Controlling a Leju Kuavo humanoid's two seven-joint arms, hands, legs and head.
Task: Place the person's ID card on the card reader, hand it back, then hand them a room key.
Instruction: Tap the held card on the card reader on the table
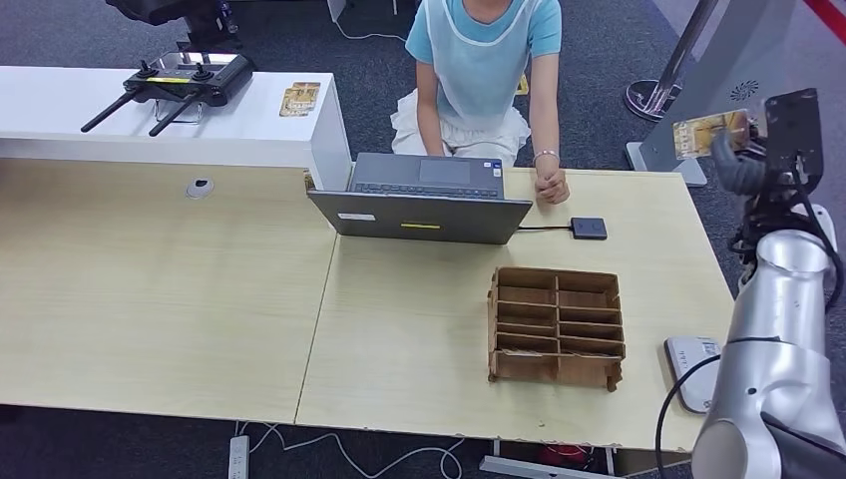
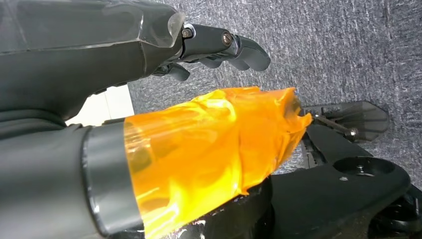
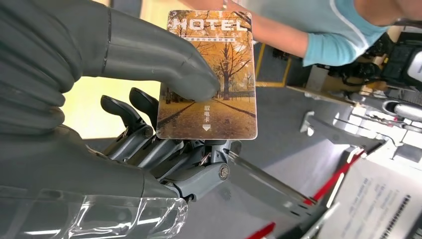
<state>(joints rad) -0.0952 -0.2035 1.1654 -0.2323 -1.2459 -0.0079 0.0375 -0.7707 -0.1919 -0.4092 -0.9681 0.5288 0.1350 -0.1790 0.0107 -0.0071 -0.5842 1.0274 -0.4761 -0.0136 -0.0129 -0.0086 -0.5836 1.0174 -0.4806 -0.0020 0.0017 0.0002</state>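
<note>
My right hand (image 1: 746,152) is raised beyond the table's right edge and pinches a room key card (image 1: 710,133) between thumb and fingers. In the right wrist view the hand (image 3: 99,94) holds that card (image 3: 209,74), printed with autumn trees and the word HOTEL. The person (image 1: 486,60) sits behind the laptop, with a hand (image 1: 551,186) resting on the table near the small black card reader (image 1: 589,228). My left hand (image 2: 74,64) hangs over grey carpet with nothing in it, fingers apart, its thumb (image 2: 209,144) wrapped in orange tape.
A grey laptop (image 1: 429,200) stands at the table's far middle. A cardboard compartment box (image 1: 556,326) sits right of centre, with a white device (image 1: 691,371) at the near right edge. On the white counter lie a remote controller (image 1: 180,85) and more cards (image 1: 299,98).
</note>
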